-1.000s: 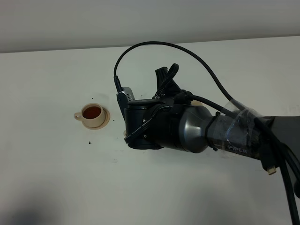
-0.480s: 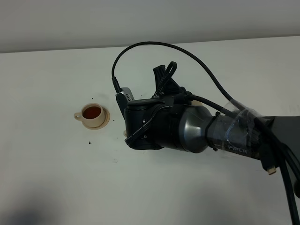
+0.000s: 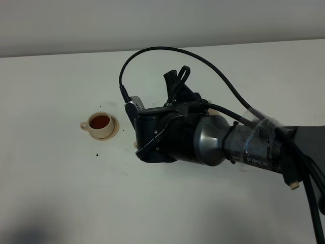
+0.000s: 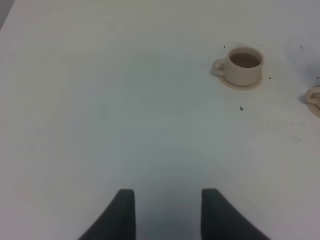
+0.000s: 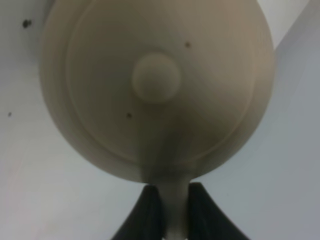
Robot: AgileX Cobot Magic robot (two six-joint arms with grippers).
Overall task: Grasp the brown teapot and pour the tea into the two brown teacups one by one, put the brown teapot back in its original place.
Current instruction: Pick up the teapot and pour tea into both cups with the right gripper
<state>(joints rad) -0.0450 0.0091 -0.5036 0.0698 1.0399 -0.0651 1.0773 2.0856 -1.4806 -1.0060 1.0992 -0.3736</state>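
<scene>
Over table centre, right arm angled down, fingers [image 5: 173, 210] clamped on brown teapot [image 5: 157, 87] handle; left fingers [image 4: 167, 212] apart.

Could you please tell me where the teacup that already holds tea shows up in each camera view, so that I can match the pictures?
Exterior high: the filled teacup stands on its saucer left of centre, left of the right arm.
Left wrist: the same cup sits upper right, beyond the open left gripper.
Right wrist: not in view; the brown teapot fills it.
Shared landmark: the white table, with dark specks beside the cup.
</scene>
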